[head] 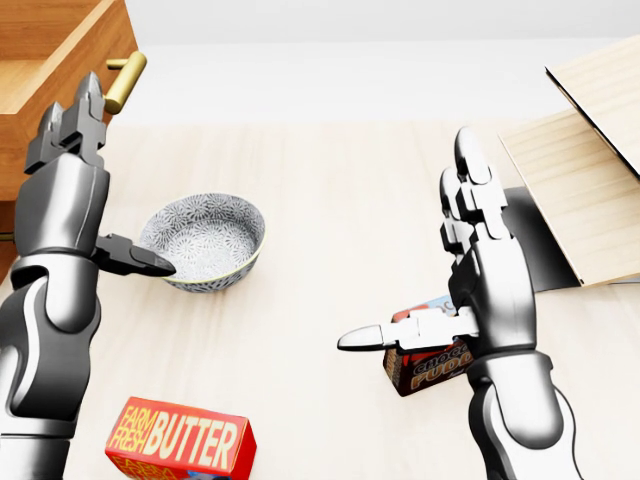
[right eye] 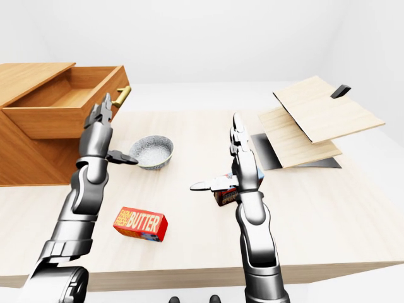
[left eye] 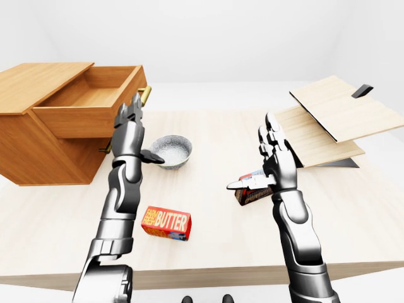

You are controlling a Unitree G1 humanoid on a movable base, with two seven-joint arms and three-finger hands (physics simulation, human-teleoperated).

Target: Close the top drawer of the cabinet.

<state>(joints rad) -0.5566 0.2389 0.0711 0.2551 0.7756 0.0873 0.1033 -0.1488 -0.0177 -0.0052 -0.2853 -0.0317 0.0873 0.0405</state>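
Drawer [left eye: 95, 104] at the cabinet's [left eye: 38, 148] top stands pulled out at upper left, left hand [left eye: 128, 126] raised with fingers together just beside its front: best pushed squarely, palm flat, clear of the brass handle [head: 125, 82].

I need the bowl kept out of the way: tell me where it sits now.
In the head view the bowl sits left of centre on the table, just right of the left hand and below the open drawer's handle.
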